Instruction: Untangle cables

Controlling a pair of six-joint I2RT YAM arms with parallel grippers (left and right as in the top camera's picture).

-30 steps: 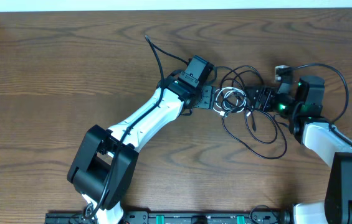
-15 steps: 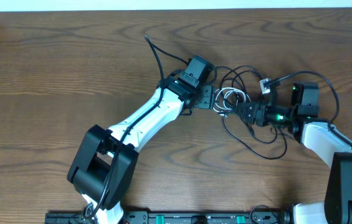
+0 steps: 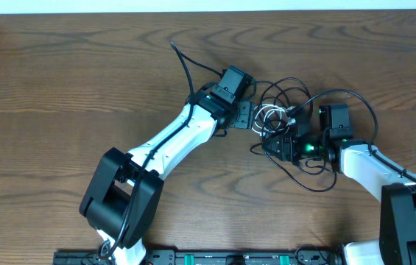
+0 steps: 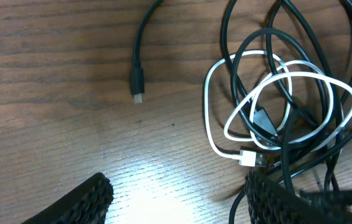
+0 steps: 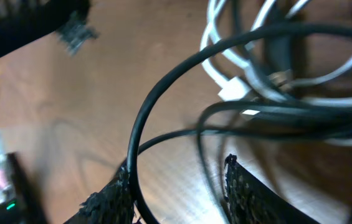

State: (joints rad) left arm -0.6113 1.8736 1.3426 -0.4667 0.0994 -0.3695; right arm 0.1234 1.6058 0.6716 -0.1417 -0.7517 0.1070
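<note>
The cables lie tangled right of the table's middle. A thin black cord point(image 3: 318, 182) loops around a shorter white cord point(image 3: 271, 112). In the left wrist view the white cord point(image 4: 212, 124) coils through the black cord point(image 4: 238, 68), with a white plug point(image 4: 251, 158) and a loose black plug point(image 4: 137, 81). My left gripper point(image 3: 254, 120) sits at the tangle's left edge, open over bare wood point(image 4: 179, 200). My right gripper point(image 3: 272, 144) reaches in from the right, open point(image 5: 179, 196). A black strand point(image 5: 139, 134) lies against its left finger, and another crosses the gap.
The left arm's own thick black wire point(image 3: 182, 60) arches toward the back. The table's far edge point(image 3: 193, 10) runs along the top, and a mounting rail point(image 3: 230, 258) lines the front. Both arm bases stand along the front edge, at the rail's ends.
My right gripper has swung left and toward the front into the tangle's lower right side, its jaws narrowing, and the black loops shifted with it. The left arm has not moved.
</note>
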